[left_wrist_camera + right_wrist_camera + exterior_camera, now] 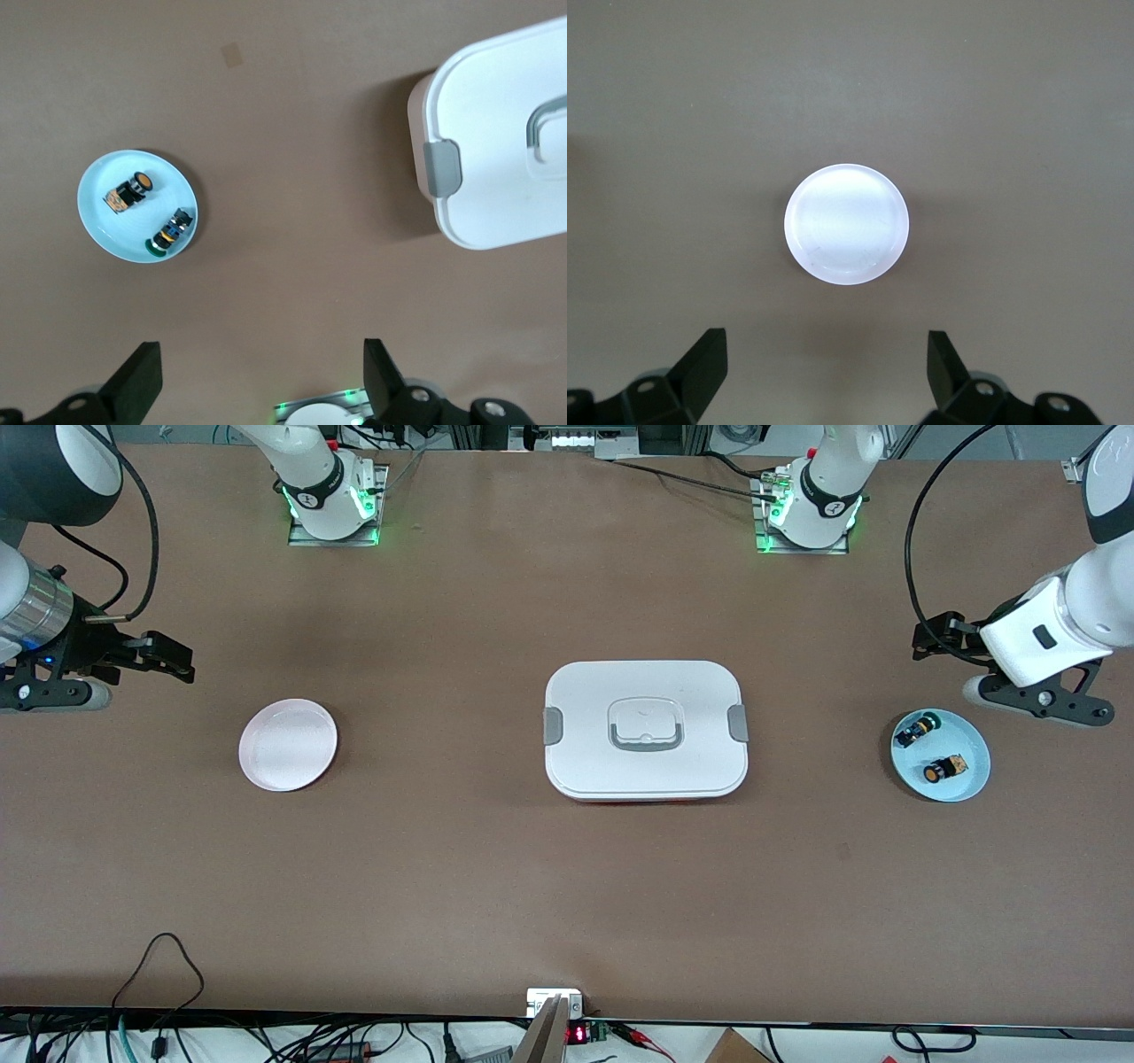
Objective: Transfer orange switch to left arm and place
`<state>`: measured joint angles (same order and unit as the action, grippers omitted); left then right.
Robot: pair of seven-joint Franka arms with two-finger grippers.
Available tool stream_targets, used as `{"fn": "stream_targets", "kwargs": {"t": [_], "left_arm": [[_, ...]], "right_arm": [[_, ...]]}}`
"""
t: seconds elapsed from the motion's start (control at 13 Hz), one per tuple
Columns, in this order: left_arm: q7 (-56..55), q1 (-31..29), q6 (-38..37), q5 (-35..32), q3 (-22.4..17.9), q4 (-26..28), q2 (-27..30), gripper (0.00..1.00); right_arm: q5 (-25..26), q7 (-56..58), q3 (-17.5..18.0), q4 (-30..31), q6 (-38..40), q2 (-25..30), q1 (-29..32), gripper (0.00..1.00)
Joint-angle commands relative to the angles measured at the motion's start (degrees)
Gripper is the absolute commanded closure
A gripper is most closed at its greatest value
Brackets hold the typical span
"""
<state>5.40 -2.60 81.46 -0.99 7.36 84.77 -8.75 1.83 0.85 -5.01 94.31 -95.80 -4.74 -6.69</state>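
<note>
The orange switch (944, 770) lies in a light blue plate (970, 779) at the left arm's end of the table, beside a small black switch with green marks (915, 730). In the left wrist view the orange switch (129, 191) lies on the blue plate (99, 221). The white box (645, 729) with grey latches stands mid-table; it also shows in the left wrist view (496, 133). My left gripper (926, 640) is up in the air by the blue plate, open and empty (263, 372). My right gripper (182, 662) is open and empty over the table by a white plate (828, 363).
An empty white plate (288, 745) lies at the right arm's end of the table; it also shows in the right wrist view (846, 223). Both arm bases (330, 491) (811, 505) stand along the table's edge farthest from the front camera. Cables run along the nearest edge.
</note>
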Motion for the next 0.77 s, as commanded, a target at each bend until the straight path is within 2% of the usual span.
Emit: {"fn": "stream_targets", "kwargs": {"t": [0.0,0.15,0.23,0.38,0.69], "left_arm": [[-4.07,6.63,8.42,2.31,-8.23,12.75,9.60,0.00],[-9.67,7.95,15.27,1.96,-8.94,18.30,13.04,0.00],[-9.27,7.96,16.61,0.74,-9.03,19.20,13.84,0.00],[-7.43,8.04,15.40,-1.73,-8.33,18.24,13.41,0.00],[-7.33,8.04,13.99,-1.65,-7.45,17.80,13.67,0.00]], "right_arm": [[-0.43,0.30,-0.18,-1.50,0.88,-0.01,-0.78,0.00],[-0.60,0.38,0.00,-2.38,1.14,-0.18,-0.87,0.00],[-0.60,0.30,0.00,-2.38,1.23,-0.27,-0.95,0.00],[-0.69,0.38,-0.09,-2.38,1.50,-0.09,-0.69,0.00],[-0.43,0.47,0.09,-2.38,1.58,-0.27,-0.96,0.00]]}}
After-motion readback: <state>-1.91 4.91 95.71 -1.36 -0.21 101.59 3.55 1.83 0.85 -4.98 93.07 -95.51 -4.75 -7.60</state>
